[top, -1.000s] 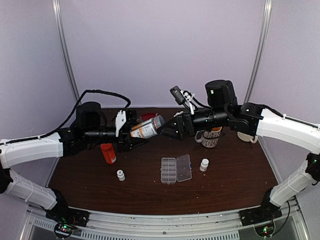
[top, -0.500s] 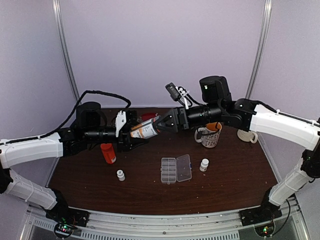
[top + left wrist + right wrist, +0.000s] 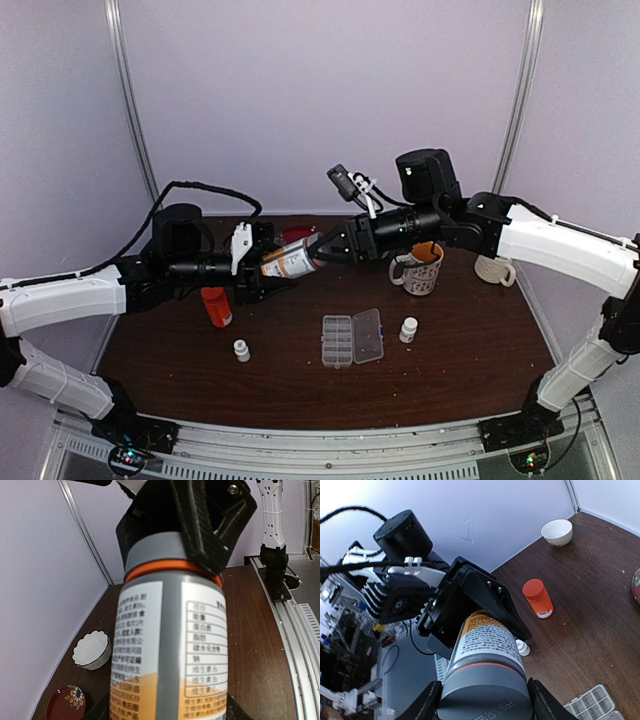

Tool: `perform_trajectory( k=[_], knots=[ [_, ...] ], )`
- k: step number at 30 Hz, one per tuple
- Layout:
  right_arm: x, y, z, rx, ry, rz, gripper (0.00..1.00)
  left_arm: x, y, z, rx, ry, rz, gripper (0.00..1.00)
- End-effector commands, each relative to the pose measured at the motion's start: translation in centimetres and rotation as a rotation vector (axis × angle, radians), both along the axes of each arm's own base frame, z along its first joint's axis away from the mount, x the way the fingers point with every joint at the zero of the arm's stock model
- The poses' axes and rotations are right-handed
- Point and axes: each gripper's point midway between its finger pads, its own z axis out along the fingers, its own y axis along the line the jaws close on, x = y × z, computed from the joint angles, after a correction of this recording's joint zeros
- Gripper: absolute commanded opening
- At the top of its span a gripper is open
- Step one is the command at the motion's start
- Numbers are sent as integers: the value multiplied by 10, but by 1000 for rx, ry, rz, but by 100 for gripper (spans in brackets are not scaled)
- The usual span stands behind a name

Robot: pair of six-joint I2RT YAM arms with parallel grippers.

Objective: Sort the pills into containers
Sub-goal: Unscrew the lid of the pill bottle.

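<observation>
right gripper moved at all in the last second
Yes: the right gripper moved left, away from the mug, and now grips the cap of the bottle held by the left gripper.

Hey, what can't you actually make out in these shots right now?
Pills: too small to see in the pill box, top view.
Grey-capped bottle contents: opaque wall, cap on.
Left tool: mostly behind bottle, left wrist view.

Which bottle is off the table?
The grey-capped bottle, held aloft by the left gripper; the orange-red bottle and two white bottles stand on the table.
</observation>
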Motion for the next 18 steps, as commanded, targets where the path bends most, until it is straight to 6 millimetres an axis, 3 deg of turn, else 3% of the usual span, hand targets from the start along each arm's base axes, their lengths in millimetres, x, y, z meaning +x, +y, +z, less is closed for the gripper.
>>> perform_trajectory(
  k=[1, 10, 12, 15, 18],
  knots=[
    [-17, -9, 25, 22, -240, 114, 22, -2, -3, 17, -61, -38, -23, 0],
    [-17, -25, 37, -54, -1099, 266, 15, -9, -11, 23, -86, -11, -66, 0],
    [-29, -26, 29, -66, -1269, 407, 14, -10, -11, 24, -89, -7, -67, 0],
    [-40, -26, 18, -62, -1477, 553, 0, -11, -10, 22, -88, 4, -64, 0],
    [-40, -29, 3, -105, -1649, 656, 0, -12, -11, 17, -79, 16, -69, 0]
  ],
)
